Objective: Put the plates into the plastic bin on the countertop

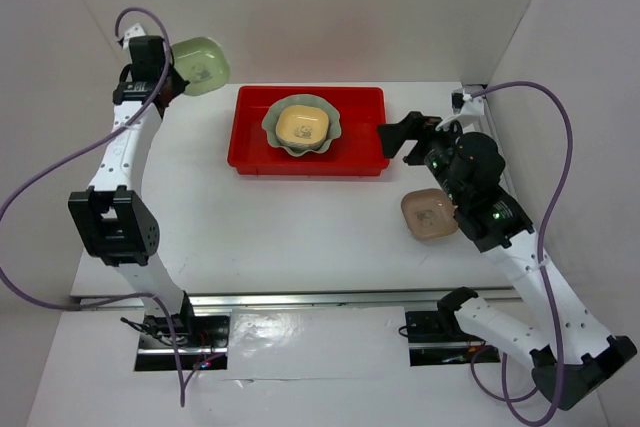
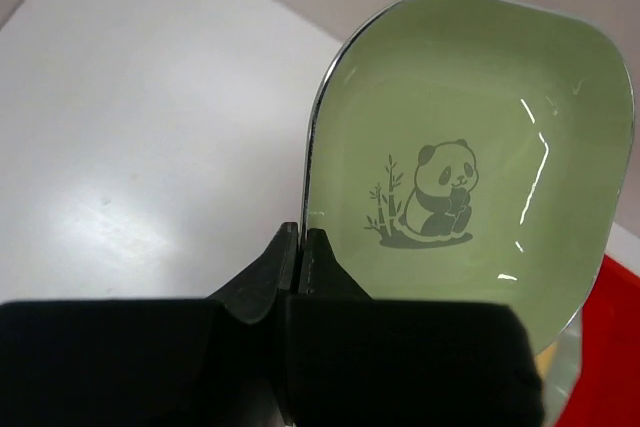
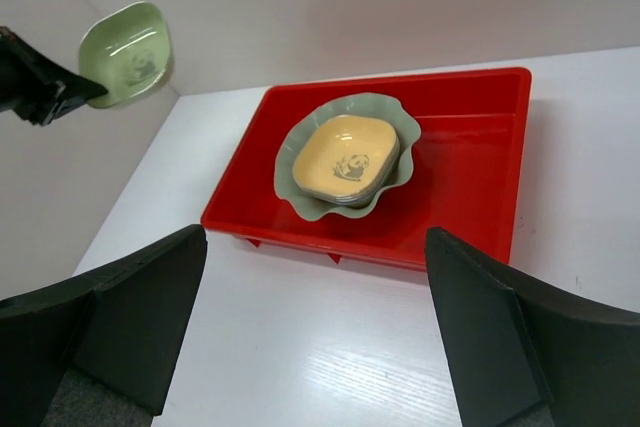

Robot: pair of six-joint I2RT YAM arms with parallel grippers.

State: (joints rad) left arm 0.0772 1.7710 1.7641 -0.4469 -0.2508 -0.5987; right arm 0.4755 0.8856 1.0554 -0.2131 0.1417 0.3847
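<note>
The red bin [image 1: 355, 152] sits at the back centre of the white countertop [image 1: 260, 232]. In it lies the pale green scalloped dish [image 1: 275, 127] with a yellow dish [image 1: 304, 125] stacked inside. My left gripper [image 1: 168, 82] is shut on the rim of a green panda dish [image 1: 201, 65], held in the air left of the bin; the dish fills the right half of the left wrist view [image 2: 470, 147]. My right gripper [image 1: 408, 135] is open and empty, right of the bin. A pinkish-tan dish [image 1: 430, 215] lies on the counter near the right arm. No lavender dish shows.
White wall panels [image 1: 560, 37] close in the counter at the back and both sides. In the right wrist view the bin [image 3: 470, 187] lies ahead of my open fingers [image 3: 500, 327], and the green dish [image 3: 125, 52] hangs at the upper left.
</note>
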